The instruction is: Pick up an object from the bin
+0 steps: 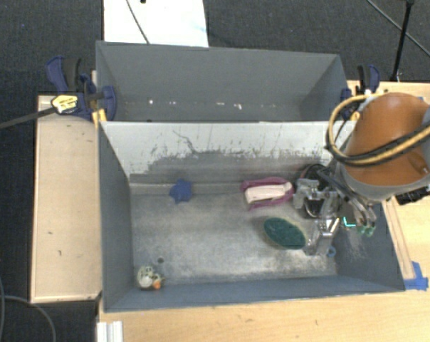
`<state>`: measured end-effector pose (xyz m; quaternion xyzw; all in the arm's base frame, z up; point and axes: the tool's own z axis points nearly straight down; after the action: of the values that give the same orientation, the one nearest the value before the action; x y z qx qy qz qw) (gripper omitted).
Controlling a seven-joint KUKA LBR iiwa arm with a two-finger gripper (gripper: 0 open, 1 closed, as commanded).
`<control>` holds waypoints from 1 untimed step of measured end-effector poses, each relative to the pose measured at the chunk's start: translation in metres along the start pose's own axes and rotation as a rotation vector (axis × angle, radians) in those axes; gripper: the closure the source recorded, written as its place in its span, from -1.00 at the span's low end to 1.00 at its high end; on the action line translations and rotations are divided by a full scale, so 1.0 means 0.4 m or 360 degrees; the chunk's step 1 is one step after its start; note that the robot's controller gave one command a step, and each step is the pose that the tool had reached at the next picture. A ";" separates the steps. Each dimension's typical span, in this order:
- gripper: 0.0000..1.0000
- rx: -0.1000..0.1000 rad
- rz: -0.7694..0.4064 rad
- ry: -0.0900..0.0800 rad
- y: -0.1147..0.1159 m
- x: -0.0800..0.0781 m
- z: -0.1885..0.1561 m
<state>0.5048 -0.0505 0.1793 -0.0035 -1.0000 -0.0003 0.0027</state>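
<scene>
Crowding the right end of the grey bin [119, 219], the end effector [320, 241] sits just beside a dark green oval piece [284, 232], with a pink-and-white block [266, 191] just behind. How far open it is, I cannot tell, and no catch is visible. Best play, I'd say: centre over the green oval, straddle its narrow width and drop squarely, clear of the right wall.

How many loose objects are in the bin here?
4: blue piece back left; pink-and-white item back right; dark green oval beside the gripper; small pale ball front left. The arm may hide more.
</scene>
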 end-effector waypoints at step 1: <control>-1.00 -0.0001 0.0631 -0.0003 -0.002 -0.054 0.259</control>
<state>0.5258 -0.0512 0.0756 -0.2005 -0.9797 -0.0001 0.0019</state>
